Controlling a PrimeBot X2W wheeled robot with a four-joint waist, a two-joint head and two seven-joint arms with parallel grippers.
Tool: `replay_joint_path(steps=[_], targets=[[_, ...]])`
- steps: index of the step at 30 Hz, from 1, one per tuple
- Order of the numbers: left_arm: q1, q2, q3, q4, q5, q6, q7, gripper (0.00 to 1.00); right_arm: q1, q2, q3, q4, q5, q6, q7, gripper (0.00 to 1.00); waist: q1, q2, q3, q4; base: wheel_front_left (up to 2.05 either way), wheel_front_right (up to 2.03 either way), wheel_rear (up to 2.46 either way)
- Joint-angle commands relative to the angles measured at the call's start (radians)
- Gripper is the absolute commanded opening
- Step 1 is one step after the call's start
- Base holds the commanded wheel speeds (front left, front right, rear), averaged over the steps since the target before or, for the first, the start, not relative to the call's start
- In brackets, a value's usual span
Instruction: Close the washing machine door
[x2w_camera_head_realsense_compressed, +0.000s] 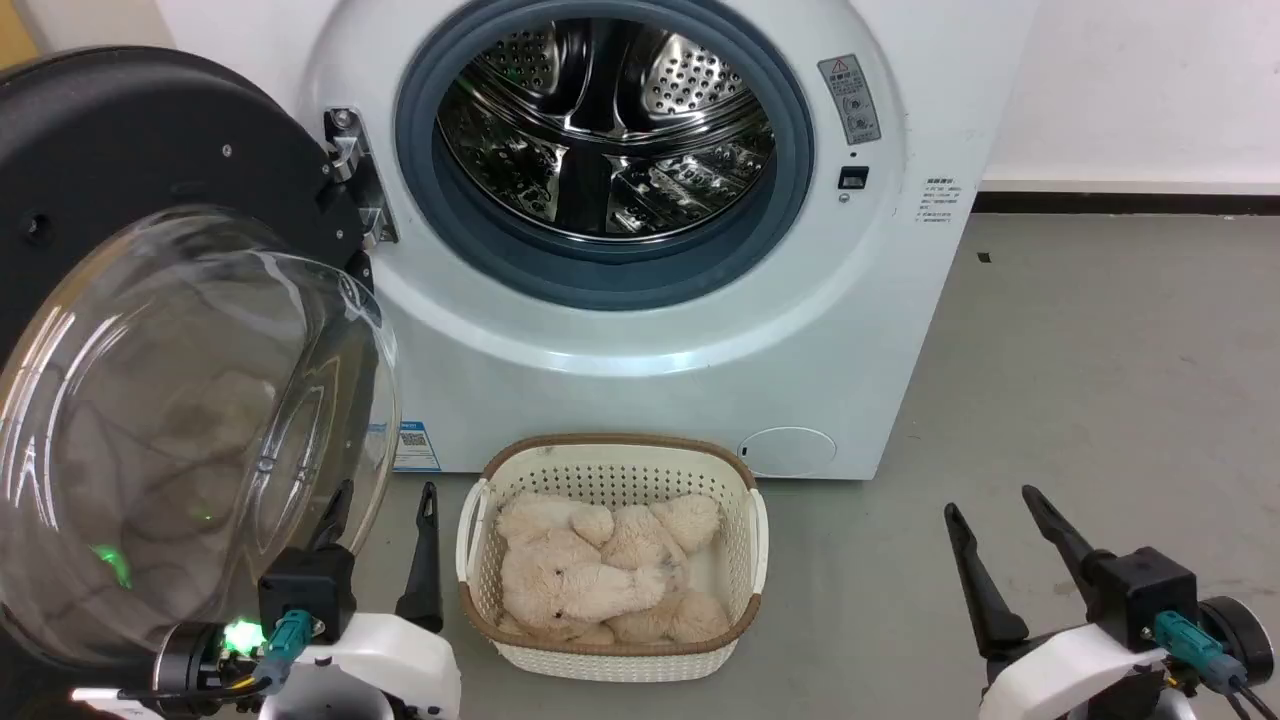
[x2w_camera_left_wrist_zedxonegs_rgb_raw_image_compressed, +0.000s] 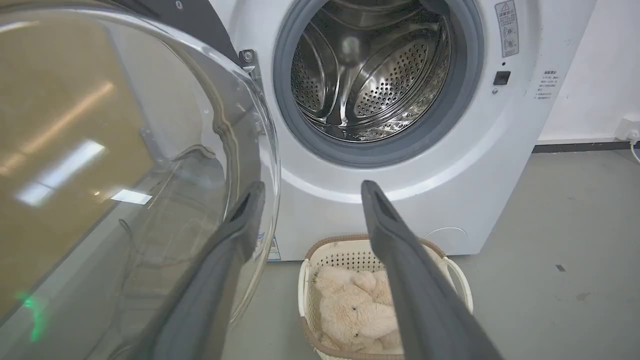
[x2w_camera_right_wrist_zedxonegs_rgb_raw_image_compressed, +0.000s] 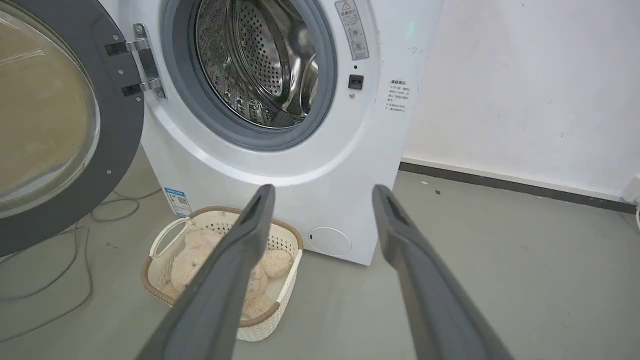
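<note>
One white boxy front-loading washing machine (x2w_camera_head_realsense_compressed: 860, 330) stands on the grey floor (x2w_camera_head_realsense_compressed: 1100, 400). Its single perforated steel drum (x2w_camera_head_realsense_compressed: 610, 130) is bare to view inside one blue-grey rubber ring (x2w_camera_head_realsense_compressed: 420, 150). The washing machine door (x2w_camera_head_realsense_compressed: 150, 300), a large round black-rimmed disc with a bulging clear glass bowl at its centre, is swung wide open. It hangs from one metal hinge (x2w_camera_head_realsense_compressed: 355, 170) at the left edge of the opening, with the bowl bulging toward the robot.

There are two grippers, each with two long dark fingers. The left gripper (x2w_camera_head_realsense_compressed: 387, 492) has its fingers spread apart and holds nothing. In the left wrist view one finger (x2w_camera_left_wrist_zedxonegs_rgb_raw_image_compressed: 235, 235) lies over the rim of the glass bowl (whether it touches the glass I cannot tell). The right gripper (x2w_camera_head_realsense_compressed: 990, 500) is likewise spread and empty, low over the floor and well apart from the door.

One cream perforated plastic basket (x2w_camera_head_realsense_compressed: 620, 450) with a brown rim sits on the floor just before the machine, between the grippers. It holds a heap of cream plush toys (x2w_camera_head_realsense_compressed: 600, 570) (too tangled to count). Low on the machine's front are one small blue sticker (x2w_camera_head_realsense_compressed: 415, 445) and one round cap (x2w_camera_head_realsense_compressed: 788, 450).
</note>
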Motion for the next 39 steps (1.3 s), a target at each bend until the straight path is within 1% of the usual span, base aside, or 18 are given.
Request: replay_joint_path(steps=[1, 14, 22, 27, 28, 39], targets=[[0.007, 0.0, -0.002, 0.002, -0.006, 0.003, -0.009, 1.0, 0.003, 0.0, -0.004, 0.001, 0.007, 0.0, -0.01, 1.0, 0.0, 0.0, 0.0, 0.0, 0.0, 0.0, 0.0], [0.02, 0.0, -0.013, 0.004, -0.016, 0.007, -0.036, 1.0, 0.011, 0.001, -0.009, -0.007, 0.02, 0.0, -0.037, 1.0, 0.0, 0.0, 0.001, 0.009, 0.0, 0.0, 0.0], [0.029, 0.0, -0.02, 0.001, -0.022, 0.011, -0.057, 1.0, 0.02, 0.001, 0.003, -0.016, 0.026, 0.0, -0.058, 1.0, 0.0, 0.0, 0.0, 0.041, 0.0, 0.0, 0.0], [0.036, 0.0, -0.024, -0.003, -0.025, 0.014, -0.067, 1.0, 0.024, 0.001, 0.006, -0.019, 0.031, 0.0, -0.068, 1.0, 0.0, 0.0, -0.001, 0.068, 0.0, 0.0, 0.0], [0.039, 0.0, -0.027, -0.006, -0.026, 0.015, -0.073, 1.0, 0.027, 0.002, 0.009, -0.02, 0.033, 0.0, -0.074, 1.0, 0.0, 0.0, -0.002, 0.086, 0.0, 0.0, 0.0], [0.052, 0.0, -0.036, -0.012, -0.03, 0.02, -0.096, 1.0, 0.032, 0.002, 0.024, -0.02, 0.037, 0.0, -0.097, 1.0, 0.0, 0.0, -0.005, 0.165, 0.0, 0.0, 0.0]])
